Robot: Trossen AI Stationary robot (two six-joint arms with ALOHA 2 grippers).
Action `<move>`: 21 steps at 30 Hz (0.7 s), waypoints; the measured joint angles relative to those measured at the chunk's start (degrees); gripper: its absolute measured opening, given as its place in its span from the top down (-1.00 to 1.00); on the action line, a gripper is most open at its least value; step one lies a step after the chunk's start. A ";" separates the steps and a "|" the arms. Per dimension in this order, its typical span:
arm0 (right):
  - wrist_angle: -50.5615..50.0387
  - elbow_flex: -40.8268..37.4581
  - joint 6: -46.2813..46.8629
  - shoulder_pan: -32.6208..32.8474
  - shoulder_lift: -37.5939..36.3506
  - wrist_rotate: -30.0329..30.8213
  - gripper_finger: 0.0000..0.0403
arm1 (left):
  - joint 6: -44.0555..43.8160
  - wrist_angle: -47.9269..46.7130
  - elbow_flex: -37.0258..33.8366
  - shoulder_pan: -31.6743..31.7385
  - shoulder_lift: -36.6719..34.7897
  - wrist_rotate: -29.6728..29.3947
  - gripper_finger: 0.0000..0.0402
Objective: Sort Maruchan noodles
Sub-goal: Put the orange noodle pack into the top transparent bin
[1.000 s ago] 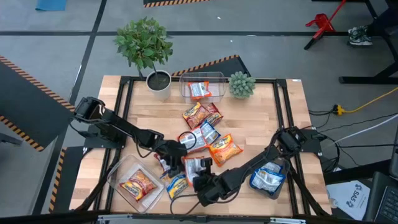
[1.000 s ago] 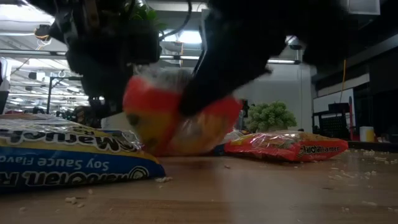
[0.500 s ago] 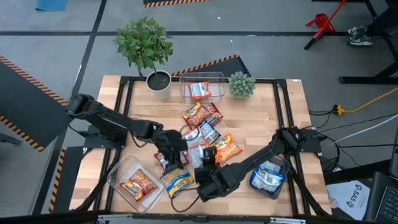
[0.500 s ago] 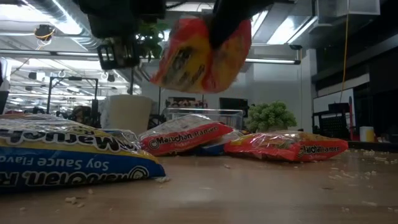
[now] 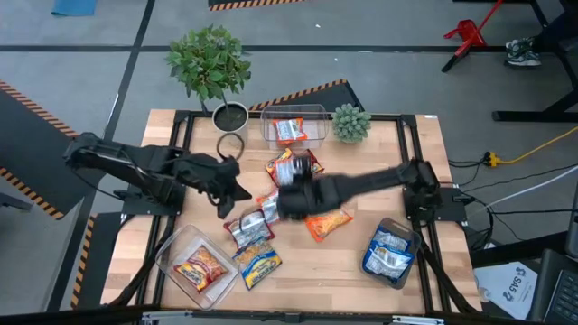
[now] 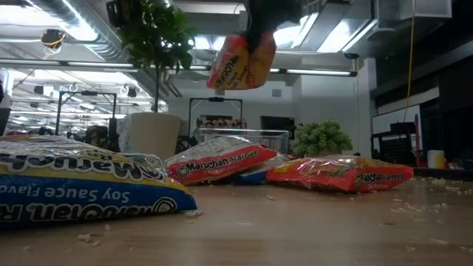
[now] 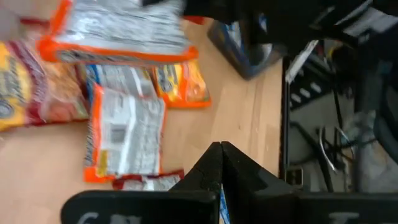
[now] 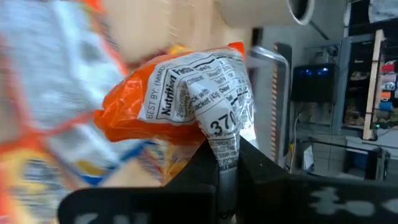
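Step in hand, as judged: transport phase of one sort cycle. The right gripper [image 8: 221,155] is pinching an orange packet [image 8: 180,99] by one crumpled edge, nutrition panel facing the wrist camera; in the low view the packet [image 6: 242,63] is hanging well above the table [image 5: 361,212], clear of everything below. In the high view the right arm is reaching across the middle of the table, over the loose pile of Maruchan noodles [image 5: 302,194].

The left gripper [image 7: 221,163] is hovering with fingers pressed together and nothing between them, over the left half of the table, near two packets lying face-down.

Sorting state: the far clear tub [image 5: 293,129] between the potted plant [image 5: 209,68] and the small succulent [image 5: 350,122] is holding one orange packet; the near-left tub [image 5: 194,264] is holding a red-and-yellow one; the near-right tub [image 5: 390,255] is holding blue-and-white ones. Several packets are lying unsorted at centre.

Next move, as judged: carrying on to the far tub, since its contents match in colour, lowering inside the rim, then releasing. The edge grip is looking thin, so the packet could swing or slip
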 joint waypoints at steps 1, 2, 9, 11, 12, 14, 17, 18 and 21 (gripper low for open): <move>0.34 0.02 -2.20 -1.87 -0.36 -0.47 1.00 | 0.00 0.10 0.00 0.10 -0.86 -0.95 1.00; 0.87 0.02 -4.33 -3.83 -0.62 -0.80 1.00 | 0.00 0.04 0.00 0.10 -1.61 -1.85 1.00; 6.37 0.02 -19.70 -18.23 -1.39 -6.71 1.00 | 0.57 -0.64 -0.02 0.12 -3.56 -7.53 1.00; 8.76 0.00 -23.54 -21.77 -1.39 -8.90 1.00 | 0.57 -1.60 -0.02 0.13 -3.57 -9.21 1.00; 9.68 0.00 -25.53 -23.49 -1.39 -9.91 1.00 | 0.59 -2.02 -0.04 0.19 -3.54 -9.86 1.00; 11.23 0.00 -28.26 -26.91 -1.39 -12.52 1.00 | 0.59 -2.66 -0.04 0.58 -3.54 -11.09 1.00; 12.04 -0.64 -29.89 -31.38 -1.41 -17.17 1.00 | 0.82 -2.84 -0.04 1.50 -3.54 -12.18 1.00; 12.68 -1.27 -30.26 -32.56 -1.43 -18.65 1.00 | 0.94 -2.83 -0.04 1.82 -3.54 -12.45 1.00; 13.48 -3.60 -31.68 -34.99 -1.43 -21.39 1.00 | 1.68 -2.84 -0.04 2.94 -3.54 -12.73 1.00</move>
